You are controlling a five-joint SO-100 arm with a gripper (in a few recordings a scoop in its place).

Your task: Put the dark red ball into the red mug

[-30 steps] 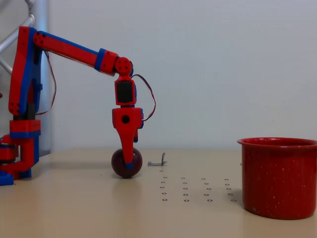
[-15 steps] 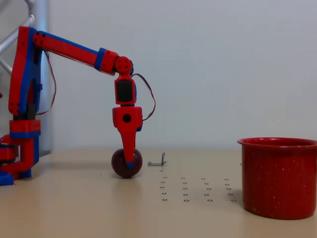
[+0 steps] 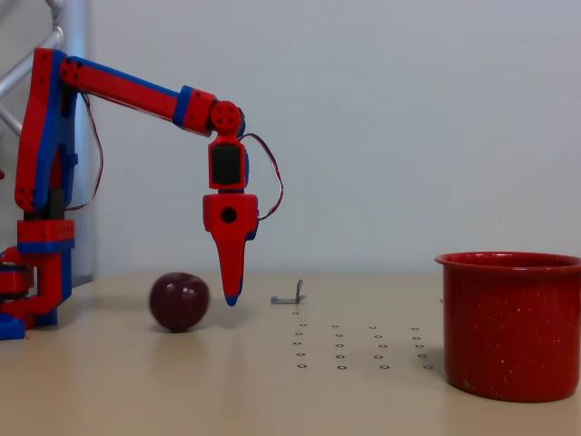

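Fixed view: the dark red ball [image 3: 179,302] sits on the counter [image 3: 272,391], free, just left of the jaws' tip [image 3: 231,295]. Side-on, I cannot tell whether the jaws are parted. The red mug [image 3: 510,325] stands upright at the counter's right edge, well apart.

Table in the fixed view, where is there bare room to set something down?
The widest bare stretch of the table lies between the dark red ball and the red mug, with only small dots and a small grey bracket on it. The near edge is bare too. It is crowded around the fingers beside the ball.
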